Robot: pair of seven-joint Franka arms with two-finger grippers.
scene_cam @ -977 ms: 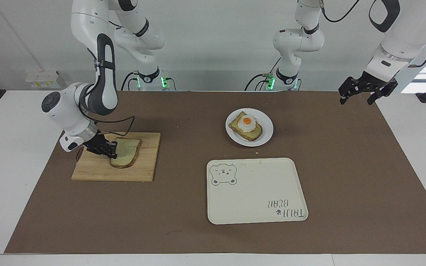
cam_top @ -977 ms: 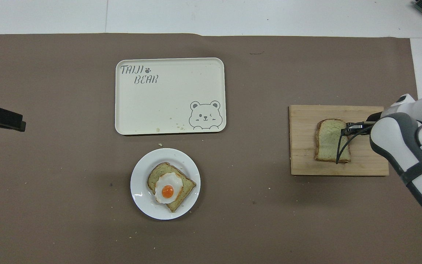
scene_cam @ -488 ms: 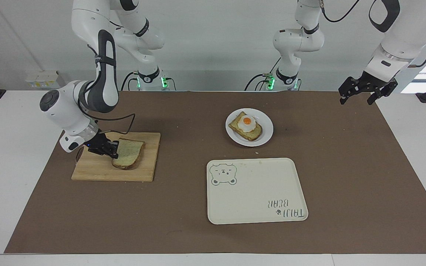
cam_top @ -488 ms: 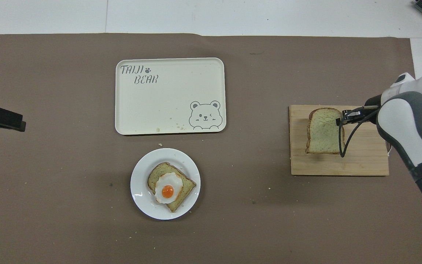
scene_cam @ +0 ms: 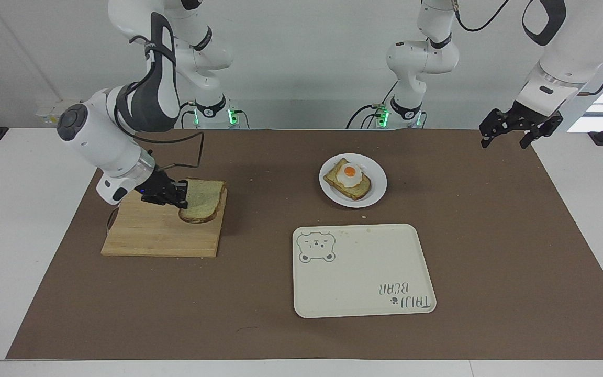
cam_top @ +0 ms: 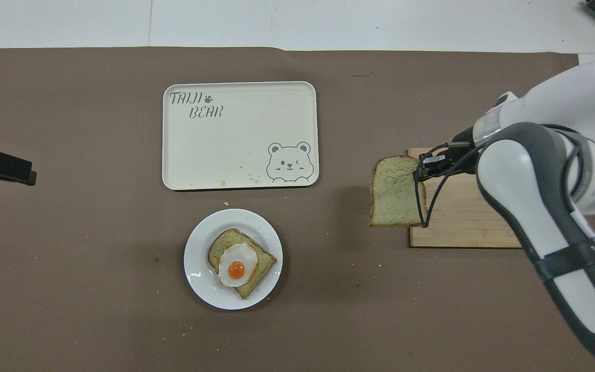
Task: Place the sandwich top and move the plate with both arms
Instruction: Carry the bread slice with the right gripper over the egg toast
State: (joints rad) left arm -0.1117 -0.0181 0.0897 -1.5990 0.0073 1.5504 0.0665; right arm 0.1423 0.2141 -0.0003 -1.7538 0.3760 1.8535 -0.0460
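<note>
My right gripper (scene_cam: pixel 180 198) is shut on one edge of the sandwich top (scene_cam: pixel 202 199), a plain pale slice with a brown crust. It holds the slice lifted over the plate-side edge of the wooden cutting board (scene_cam: pixel 155 235). In the overhead view the sandwich top (cam_top: pixel 393 191) overhangs the board's edge, with the right gripper (cam_top: pixel 417 173) at its side. The white plate (scene_cam: pixel 377 191) rests mid-table with a toasted slice and fried egg (scene_cam: pixel 351 177) on it. My left gripper (scene_cam: pixel 505 139) waits open and raised at the left arm's end of the table.
A cream tray with a bear drawing (scene_cam: pixel 359 272) lies farther from the robots than the plate (cam_top: pixel 197 268). The cutting board (cam_top: pixel 463 227) sits at the right arm's end of the brown mat. A few crumbs lie around the plate.
My right gripper has lifted the sandwich top off the cutting board and carried it toward the plate's side of the board. The left arm has not moved.
</note>
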